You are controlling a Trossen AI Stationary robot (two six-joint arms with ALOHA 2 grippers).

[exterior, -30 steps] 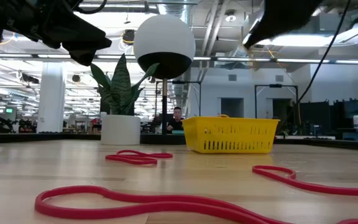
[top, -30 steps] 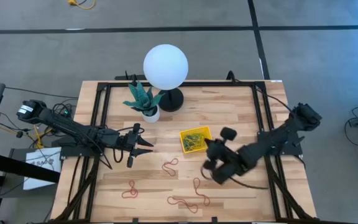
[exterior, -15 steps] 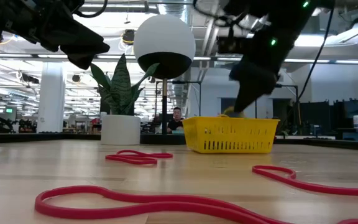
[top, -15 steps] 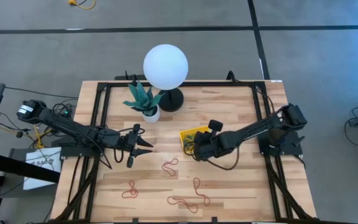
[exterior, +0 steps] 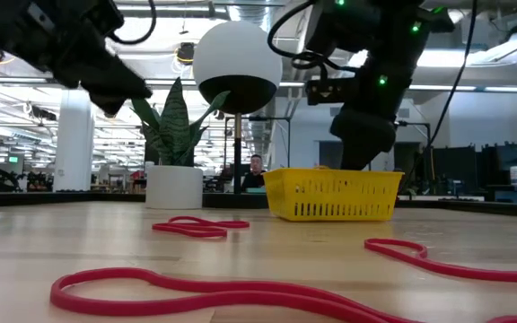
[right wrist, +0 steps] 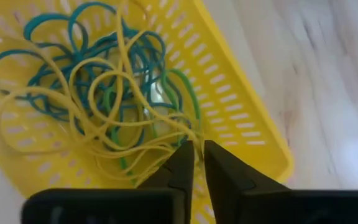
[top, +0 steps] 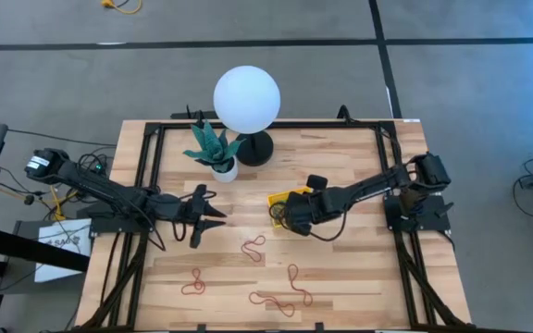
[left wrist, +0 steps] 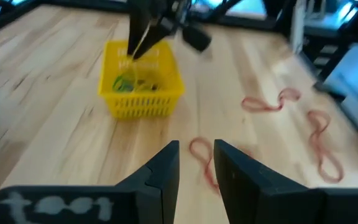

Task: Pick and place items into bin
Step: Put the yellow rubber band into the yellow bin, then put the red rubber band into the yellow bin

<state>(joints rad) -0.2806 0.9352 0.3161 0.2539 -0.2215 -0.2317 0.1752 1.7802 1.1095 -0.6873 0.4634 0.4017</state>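
The yellow bin (top: 285, 196) (exterior: 335, 196) stands on the table right of the middle, and a tangle of yellow, green and teal rubber bands (right wrist: 104, 93) lies inside it. My right gripper (top: 281, 215) (right wrist: 197, 152) hangs over the bin, slightly open at a yellow band. Several red bands lie flat on the wood nearer the near edge (top: 253, 245) (top: 192, 282) (top: 285, 298) (exterior: 200, 227). My left gripper (top: 213, 213) (left wrist: 196, 155) hovers open, left of the bin, touching nothing. My right gripper has a strand of a yellow rubber band (right wrist: 180, 138) at its two fingertips. It comes from above, slanting down from the table's right side. The band trails slack below the fingers (left wrist: 138, 46) onto the pile in the bin.
A white plant pot (top: 222, 168) and a lamp with a white globe (top: 246, 99) stand beyond the bin toward the far edge. Black frame rails (top: 151, 176) run along the table's sides. Bare wood lies between the red bands and the bin.
My right gripper has come down over the bin to its rim. It has reached the yellow bands in the bin.
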